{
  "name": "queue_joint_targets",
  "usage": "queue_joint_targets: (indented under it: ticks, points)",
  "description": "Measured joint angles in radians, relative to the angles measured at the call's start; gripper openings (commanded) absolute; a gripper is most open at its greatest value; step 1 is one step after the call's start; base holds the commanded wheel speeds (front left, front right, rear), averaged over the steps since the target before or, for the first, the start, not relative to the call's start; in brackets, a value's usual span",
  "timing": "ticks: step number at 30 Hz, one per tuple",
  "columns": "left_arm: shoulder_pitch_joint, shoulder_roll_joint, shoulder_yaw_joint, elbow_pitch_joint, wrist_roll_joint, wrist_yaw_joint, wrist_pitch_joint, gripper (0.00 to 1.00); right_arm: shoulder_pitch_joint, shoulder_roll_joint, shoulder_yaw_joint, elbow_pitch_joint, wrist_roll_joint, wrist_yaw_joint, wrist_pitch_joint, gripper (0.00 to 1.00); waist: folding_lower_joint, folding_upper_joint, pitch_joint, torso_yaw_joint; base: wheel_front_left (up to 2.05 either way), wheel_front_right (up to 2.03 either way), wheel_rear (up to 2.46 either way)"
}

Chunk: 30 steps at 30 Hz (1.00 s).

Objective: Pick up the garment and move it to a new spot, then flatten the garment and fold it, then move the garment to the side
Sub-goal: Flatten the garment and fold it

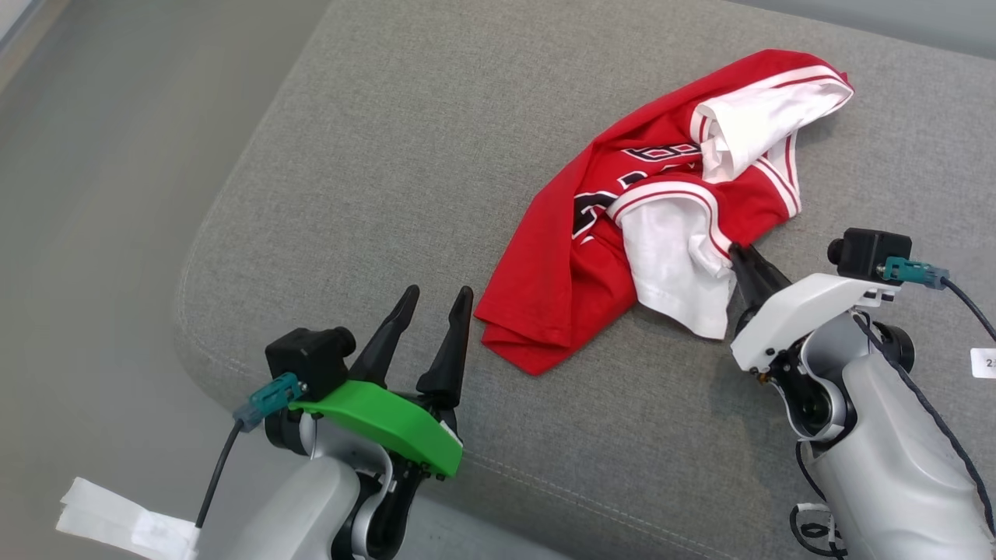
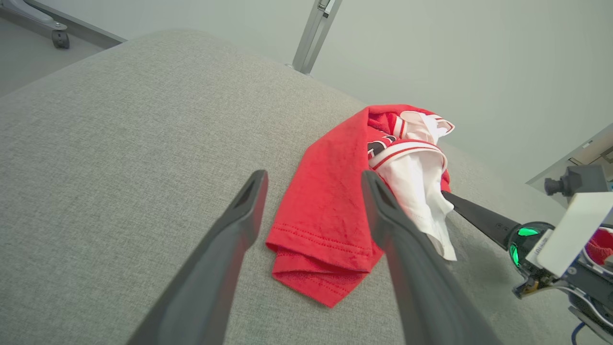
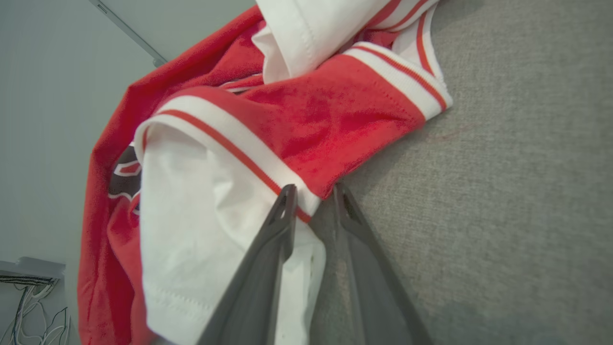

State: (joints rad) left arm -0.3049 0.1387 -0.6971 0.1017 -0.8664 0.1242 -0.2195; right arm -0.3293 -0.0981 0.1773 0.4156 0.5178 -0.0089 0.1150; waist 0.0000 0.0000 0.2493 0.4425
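Standing beside the robot, I am watching its right hand [image 1: 738, 250] reaching in from the near right toward the crumpled red-and-white sports jersey with black lettering [image 1: 576, 272]. The jersey is lying in a heap on the broad grey woven-fabric cushion [image 1: 389, 155], right of its middle, with one red corner pointing toward the near edge. In the right wrist view that hand is narrowed, its two dark fingertips sitting on either side of the striped sleeve hem [image 3: 268, 148]. I cannot tell whether they are actually pinching the cloth. The left hand [image 1: 437, 294] is hovering just left of the jersey's near red corner with its fingers spread wide, holding nothing and touching nothing.

To my eye the pick-up is only beginning. Doing it well is going to mean getting both layers of that hem fully between the fingertips before lifting, since a grip on the thin white inner cloth alone is likely to slip. Lifting straight up and slowly is looking wise, so the heap unfurls rather than drags. The left hand is well placed for taking the red corner and sharing the weight.
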Motion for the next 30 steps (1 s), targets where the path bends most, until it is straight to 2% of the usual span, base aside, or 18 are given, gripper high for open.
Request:
queue_joint_targets:
  ticks: [6,13,19,25,30]
  points:
    - [0.025,-0.001,0.014,0.010,0.000,0.000,0.000,1.00,-0.012,0.000,-0.017,-0.044,0.038,0.021,-0.009,0.00,0.0000,0.0000,-0.028,-0.002,0.00,0.00,0.00]
    - [0.052,-0.015,0.015,0.015,0.000,0.000,0.000,1.00,-0.065,0.001,-0.059,-0.149,0.094,0.044,-0.014,0.00,0.0000,0.0000,-0.071,-0.019,0.00,0.00,0.00]
    - [0.087,-0.018,0.015,0.015,0.000,0.000,0.000,1.00,-0.091,-0.002,-0.140,-0.225,0.172,0.041,-0.002,0.00,0.0000,0.0000,-0.101,-0.039,0.00,0.00,0.00]
    - [0.113,-0.025,0.006,0.011,0.000,0.000,0.009,1.00,-0.126,-0.052,-0.198,-0.298,0.211,0.015,0.066,0.00,0.0000,0.0000,-0.129,-0.071,0.00,0.00,0.00]
    - [0.118,-0.039,-0.027,0.003,0.000,0.000,0.017,1.00,-0.165,-0.073,-0.191,-0.354,0.240,0.007,0.161,0.00,0.0000,0.0000,-0.155,-0.086,0.00,0.00,0.00]
